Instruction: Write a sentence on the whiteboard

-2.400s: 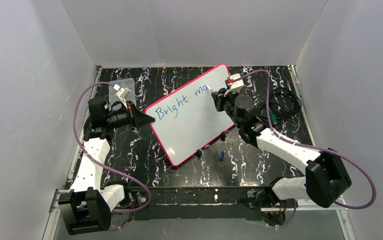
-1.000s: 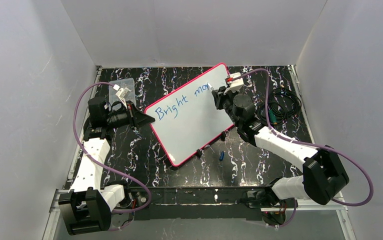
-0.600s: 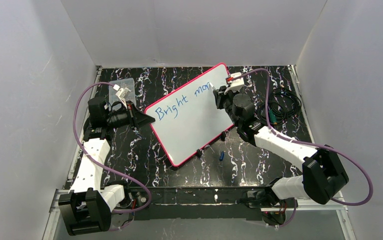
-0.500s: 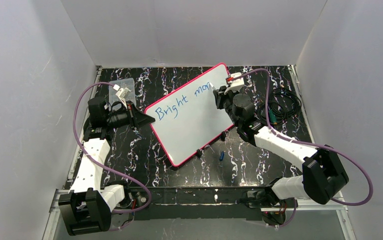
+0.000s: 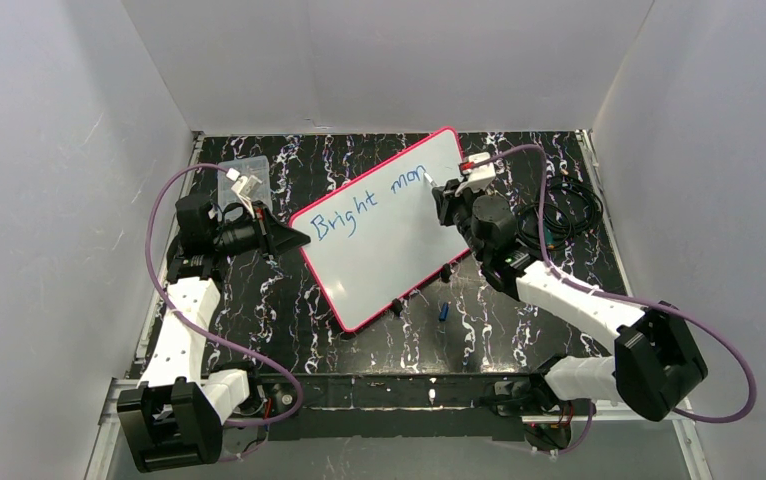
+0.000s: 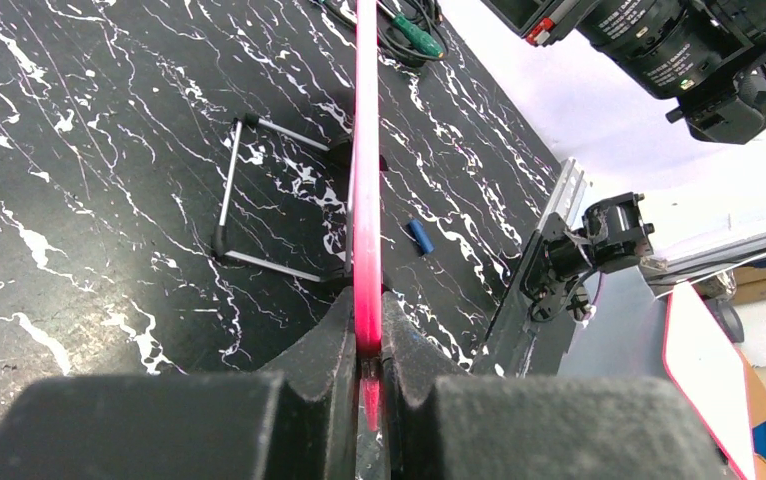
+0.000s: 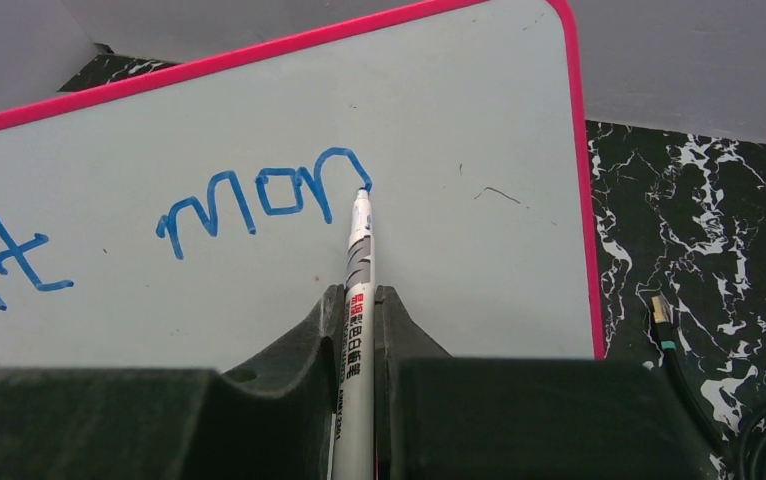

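Whiteboard (image 5: 379,250): thin, rigid, likely light, slick-faced panel tilted on a wire stand (image 6: 259,190) mid-table (image 5: 259,310), best held by its rim, where the left gripper (image 6: 367,322) pinches it; right gripper (image 7: 359,300) clenches a marker (image 7: 360,240), tip on the unfinished sentence (image 7: 259,200).

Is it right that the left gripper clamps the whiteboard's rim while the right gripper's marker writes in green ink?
No: the sentence is in blue ink, per the right wrist view. The left gripper clamps the whiteboard's rim while the right gripper's marker writes.

Pink-rimmed white rectangular whiteboard (image 5: 389,262), black tabletop (image 5: 289,310) veined with white.
The handwritten marker words (image 7: 259,198) are blue; the slim marker pen (image 7: 359,262) is silver-grey.
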Robot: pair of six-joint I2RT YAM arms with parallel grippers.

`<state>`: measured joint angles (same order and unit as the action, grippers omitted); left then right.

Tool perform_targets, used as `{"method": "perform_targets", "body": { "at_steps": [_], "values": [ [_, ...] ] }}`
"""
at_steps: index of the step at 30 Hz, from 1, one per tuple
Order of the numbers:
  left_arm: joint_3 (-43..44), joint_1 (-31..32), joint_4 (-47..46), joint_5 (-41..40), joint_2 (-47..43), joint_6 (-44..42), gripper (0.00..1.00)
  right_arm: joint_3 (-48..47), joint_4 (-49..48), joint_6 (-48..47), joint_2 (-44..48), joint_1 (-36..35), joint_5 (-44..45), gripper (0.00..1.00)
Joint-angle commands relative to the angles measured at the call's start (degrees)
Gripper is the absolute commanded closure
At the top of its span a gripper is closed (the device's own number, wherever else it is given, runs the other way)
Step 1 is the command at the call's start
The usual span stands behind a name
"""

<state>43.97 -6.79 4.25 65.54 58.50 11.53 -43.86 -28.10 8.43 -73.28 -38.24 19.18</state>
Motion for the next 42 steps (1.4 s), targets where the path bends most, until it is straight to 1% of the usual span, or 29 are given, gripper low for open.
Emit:
{"method": "perform_targets", "body": {
  "at_steps": [1, 5, 26, 42],
  "values": [
    [0.2, -0.2, -3.3, 1.9, -2.3, -1.9, 1.00, 0.6, 0.5, 0.6, -0.7, -0.1, -0.2, 0.99],
    [0.2, -0.2, -4.6, 2.0, -2.3, -1.7, 1.00, -0.4, -0.1, 0.5, -1.1, 0.0, -0.3, 0.99],
    [0.2, -0.2, -4.6, 2.1, -2.1, -1.9, 1.00, -5.7, -3.5, -1.9, -4.1, -0.1, 0.9, 0.99],
    [0.2, -0.2, -4.6, 2.2, -2.2, -2.0, 1.00, -8.2, -3.0, -2.5, -6.4, 0.1, 2.8, 0.99]
  ]
}}
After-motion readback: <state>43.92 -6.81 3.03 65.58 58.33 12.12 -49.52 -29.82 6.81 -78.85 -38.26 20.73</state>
